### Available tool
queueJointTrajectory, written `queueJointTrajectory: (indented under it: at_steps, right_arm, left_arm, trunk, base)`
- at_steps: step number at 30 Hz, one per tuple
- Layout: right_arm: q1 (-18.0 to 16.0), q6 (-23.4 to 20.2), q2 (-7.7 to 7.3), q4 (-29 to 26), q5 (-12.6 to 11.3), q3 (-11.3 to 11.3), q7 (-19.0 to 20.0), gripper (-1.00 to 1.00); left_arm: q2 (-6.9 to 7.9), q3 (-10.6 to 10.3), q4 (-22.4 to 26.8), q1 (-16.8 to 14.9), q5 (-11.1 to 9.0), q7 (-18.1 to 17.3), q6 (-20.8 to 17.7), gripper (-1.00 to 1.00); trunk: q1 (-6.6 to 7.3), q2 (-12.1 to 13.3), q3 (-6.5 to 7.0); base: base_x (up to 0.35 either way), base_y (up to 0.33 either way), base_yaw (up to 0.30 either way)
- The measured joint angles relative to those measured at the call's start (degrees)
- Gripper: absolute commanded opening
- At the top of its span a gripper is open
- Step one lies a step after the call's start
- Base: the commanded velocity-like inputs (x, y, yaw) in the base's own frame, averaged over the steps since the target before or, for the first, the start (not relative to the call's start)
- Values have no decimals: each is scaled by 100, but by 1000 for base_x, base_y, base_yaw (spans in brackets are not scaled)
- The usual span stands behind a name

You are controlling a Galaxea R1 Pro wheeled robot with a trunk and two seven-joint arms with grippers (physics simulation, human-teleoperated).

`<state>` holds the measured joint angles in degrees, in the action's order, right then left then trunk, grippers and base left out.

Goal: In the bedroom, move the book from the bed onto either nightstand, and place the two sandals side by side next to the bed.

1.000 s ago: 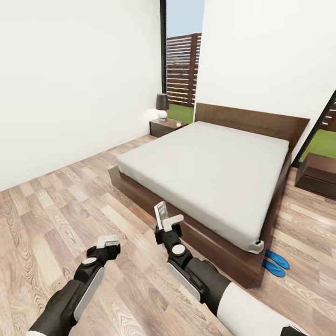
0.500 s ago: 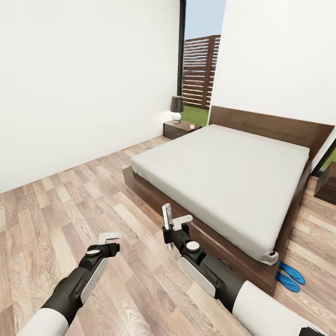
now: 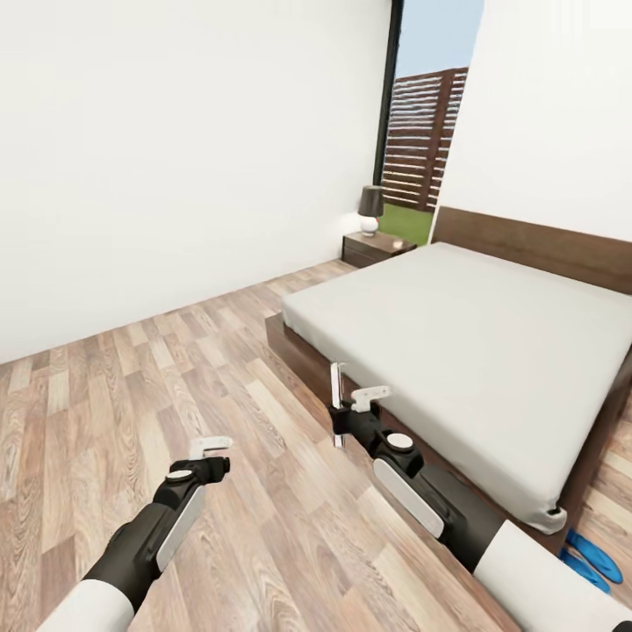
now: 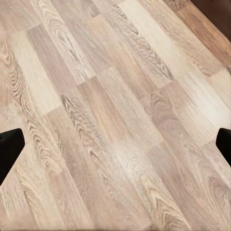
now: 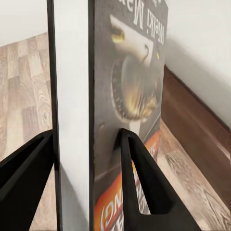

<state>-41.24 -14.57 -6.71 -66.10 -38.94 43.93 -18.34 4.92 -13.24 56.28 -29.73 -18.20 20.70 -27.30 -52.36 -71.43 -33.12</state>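
My right gripper (image 3: 353, 405) is shut on the book (image 3: 336, 402) and holds it upright, edge-on, over the floor just off the bed's near corner. In the right wrist view the book (image 5: 130, 96), with its dark cover and orange band, sits between the gripper's (image 5: 86, 137) black fingers. The bed (image 3: 491, 351) has a grey mattress on a dark wood frame. A nightstand (image 3: 376, 248) stands at its far corner by the window. Two blue sandals (image 3: 590, 562) lie side by side on the floor past the bed's near right corner. My left gripper (image 3: 211, 448) hangs open over bare planks, its fingers (image 4: 9, 149) wide apart.
A dark-shaded lamp (image 3: 371, 207) stands on the nightstand. A white wall (image 3: 175, 158) runs along the left, with wood-plank floor (image 3: 175, 369) between it and the bed. A tall window (image 3: 430, 132) shows a slatted fence and lawn.
The whole picture has shifted right as the camera turned left, so the bed and sandals sit further right. The right arm has swung to the right, the left has barely moved, and the book stays in the right gripper.
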Motion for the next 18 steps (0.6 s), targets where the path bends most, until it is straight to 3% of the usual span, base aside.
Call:
queueJointTrajectory:
  at_steps: [7,9,17,18]
  right_arm:
    - [1,-48,2,279,-19,-40,547,-100]
    - [1,-40,16,889,-16,-54,835,-100]
    - [1,-174,37,1275,-54,-86,946,-100]
    - [2,-317,67,1452,-76,-173,964,-100]
  left_arm:
    - [-14,-6,-14,0,-4,0,2,100]
    - [-17,-9,-16,0,-8,-2,2,100]
    - [-22,-10,-19,0,-25,-9,7,100]
    - [-27,-14,-82,-6,-30,-12,8,100]
  trunk:
    - [154,281,146]
    - [198,361,187]
    - [373,682,361]
    - [395,723,384]
  base:
    - [0,0,271]
    - [0,0,271]
    - [0,0,261]
    - [0,0,223]
